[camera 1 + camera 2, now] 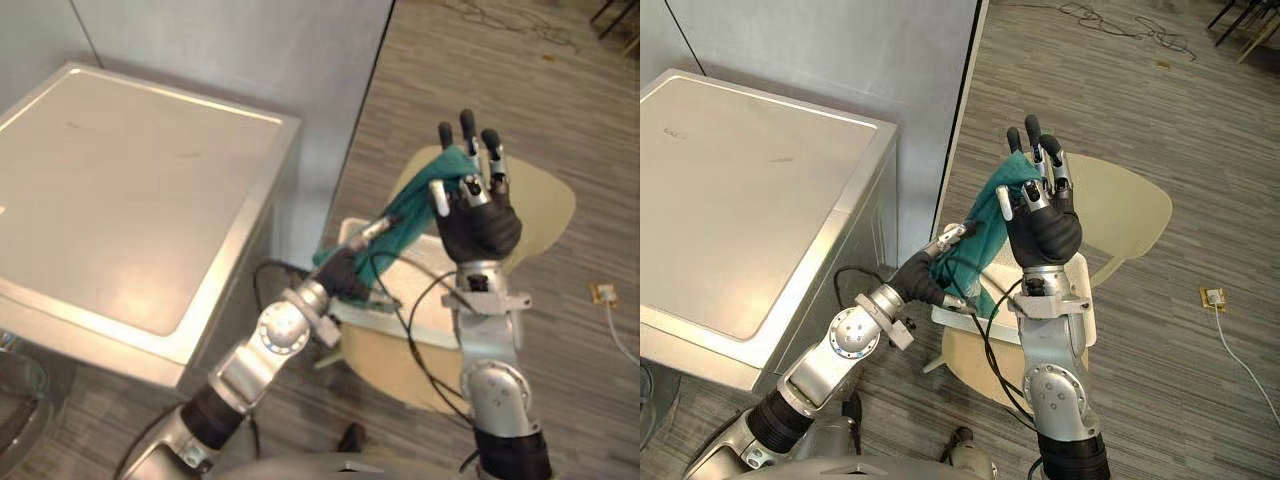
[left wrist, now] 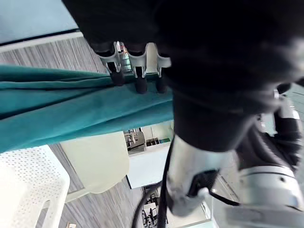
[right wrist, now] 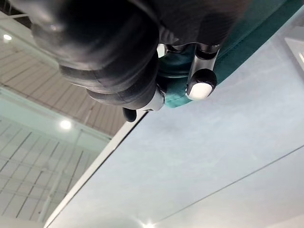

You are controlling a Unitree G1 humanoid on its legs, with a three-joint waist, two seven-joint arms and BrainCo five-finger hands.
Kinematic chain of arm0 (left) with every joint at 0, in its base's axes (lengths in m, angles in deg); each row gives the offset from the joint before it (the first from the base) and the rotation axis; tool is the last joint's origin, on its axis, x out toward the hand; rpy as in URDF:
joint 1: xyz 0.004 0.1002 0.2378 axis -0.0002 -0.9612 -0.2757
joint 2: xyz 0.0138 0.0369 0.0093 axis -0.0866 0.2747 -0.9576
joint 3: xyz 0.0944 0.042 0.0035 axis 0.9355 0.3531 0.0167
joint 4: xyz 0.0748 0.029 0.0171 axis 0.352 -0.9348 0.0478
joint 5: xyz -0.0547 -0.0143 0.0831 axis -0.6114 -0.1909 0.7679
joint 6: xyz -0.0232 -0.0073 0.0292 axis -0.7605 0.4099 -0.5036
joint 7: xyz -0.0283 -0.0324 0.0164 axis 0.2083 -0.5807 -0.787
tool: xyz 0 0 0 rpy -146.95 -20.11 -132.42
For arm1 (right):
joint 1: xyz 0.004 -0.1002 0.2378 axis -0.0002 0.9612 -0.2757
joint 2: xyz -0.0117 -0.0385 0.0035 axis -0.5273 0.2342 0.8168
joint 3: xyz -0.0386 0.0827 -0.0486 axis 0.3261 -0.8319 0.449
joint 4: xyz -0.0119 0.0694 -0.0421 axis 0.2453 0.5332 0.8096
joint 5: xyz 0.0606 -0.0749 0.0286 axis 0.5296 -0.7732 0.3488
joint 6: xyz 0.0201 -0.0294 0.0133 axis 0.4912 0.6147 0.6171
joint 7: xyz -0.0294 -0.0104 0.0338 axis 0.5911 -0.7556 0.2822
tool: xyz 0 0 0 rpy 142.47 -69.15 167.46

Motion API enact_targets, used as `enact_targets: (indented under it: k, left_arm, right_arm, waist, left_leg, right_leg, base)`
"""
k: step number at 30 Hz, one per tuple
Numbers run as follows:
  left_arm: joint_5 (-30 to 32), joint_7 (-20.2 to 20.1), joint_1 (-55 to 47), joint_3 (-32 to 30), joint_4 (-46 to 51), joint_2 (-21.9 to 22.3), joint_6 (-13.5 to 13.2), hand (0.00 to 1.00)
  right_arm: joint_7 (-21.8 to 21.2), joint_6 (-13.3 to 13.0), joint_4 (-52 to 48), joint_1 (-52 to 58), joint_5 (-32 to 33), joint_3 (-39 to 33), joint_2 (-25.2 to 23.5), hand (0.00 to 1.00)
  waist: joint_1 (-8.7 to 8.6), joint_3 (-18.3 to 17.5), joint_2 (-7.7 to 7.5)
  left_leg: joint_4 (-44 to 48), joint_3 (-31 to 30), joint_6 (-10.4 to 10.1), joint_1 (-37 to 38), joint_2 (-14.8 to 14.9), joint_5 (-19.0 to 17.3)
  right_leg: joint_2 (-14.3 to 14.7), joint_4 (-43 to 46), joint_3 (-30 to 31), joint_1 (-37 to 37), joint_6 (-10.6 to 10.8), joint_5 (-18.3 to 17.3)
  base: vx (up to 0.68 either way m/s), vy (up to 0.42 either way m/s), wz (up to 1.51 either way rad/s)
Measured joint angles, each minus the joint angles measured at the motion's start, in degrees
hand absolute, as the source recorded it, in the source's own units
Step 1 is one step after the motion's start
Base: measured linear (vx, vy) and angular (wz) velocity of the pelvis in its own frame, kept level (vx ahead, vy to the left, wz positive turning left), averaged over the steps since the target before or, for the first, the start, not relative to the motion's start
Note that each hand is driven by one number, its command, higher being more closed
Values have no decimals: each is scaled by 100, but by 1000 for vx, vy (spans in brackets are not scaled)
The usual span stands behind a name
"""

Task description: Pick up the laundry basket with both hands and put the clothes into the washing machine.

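A teal cloth [image 1: 405,215] hangs stretched between my two hands above the white perforated laundry basket [image 1: 430,325]. The basket rests on a beige chair [image 1: 540,200]. My right hand [image 1: 478,220] is raised high, some fingers pointing up, thumb and others pinching the cloth's top edge [image 3: 171,88]. My left hand [image 1: 345,272] is lower, near the basket's left rim, its fingers [image 2: 140,80] spread open against the cloth's lower part [image 2: 61,109]. The washing machine [image 1: 130,200] stands to the left with its flat pale lid facing up.
A grey wall panel [image 1: 250,50] rises behind the washing machine. Part of a round glass door [image 1: 15,400] shows at its lower left. A small plug with a white cable [image 1: 603,293] lies on the striped floor at right.
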Motion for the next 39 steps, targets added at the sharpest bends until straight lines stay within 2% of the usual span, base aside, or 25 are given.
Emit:
enact_targets:
  k: [3, 9, 15, 21, 26, 30, 39]
  left_arm:
    - [119, 83, -9, -81, -385, 299, 15, 0]
    - [343, 128, 35, -122, -783, 587, 17, 0]
    - [245, 111, 423, 337, -1423, 713, 72, 0]
    - [-239, 34, 571, 946, -1668, 819, 82, 0]
    - [-233, 45, 773, 1217, -1994, 924, 76, 0]
    - [104, 72, 1015, 1465, -2495, 1154, 35, 0]
    - [117, 40, 1100, 1654, -2943, 1196, -40, 0]
  right_arm:
    - [0, 16, -158, 6, 1, 42, -159, 100]
    - [4, 14, -158, 9, 1, 243, -204, 100]
    - [65, -23, -163, -294, -439, 597, -436, 100]
    - [211, -273, -162, -492, -435, 578, -454, 100]
    - [214, -302, -162, -591, -431, 682, -452, 100]
    - [201, -359, -160, -802, -377, 865, -450, 100]
    - [206, -397, -139, -839, -332, 905, -385, 100]
  waist:
    - [-18, -2, 3]
    - [-31, -19, 14]
    - [-51, -33, 30]
    - [-76, -50, 40]
    - [-125, -133, 53]
    - [-174, -137, 57]
    - [-214, -136, 52]
  left_leg:
    - [112, 105, 20, -3, 28, -96]
    - [296, 209, 34, -8, 94, -239]
    - [315, 231, 32, -7, 121, -243]
    - [337, 251, 34, 35, 125, -242]
    - [282, 313, 36, 99, 136, -242]
    - [284, 312, 42, 98, 136, -228]
    - [243, 305, 47, 82, 110, -219]
  right_leg:
    - [6, -30, 116, -4, 20, 15]
    - [28, -69, 196, 11, 58, 73]
    - [90, -147, 243, 46, 97, 168]
    - [86, -143, 279, 56, 96, 171]
    - [85, -189, 288, 78, 51, 158]
    - [84, -187, 288, 79, 68, 176]
    - [68, -194, 281, 64, 105, 197]
  base:
    - [20, 24, -17]
    - [21, 17, -11]
    - [11, -2, -3]
    - [-8, 1, -1]
    - [-21, -1, -6]
    - [0, 0, 0]
    - [0, 0, 0]
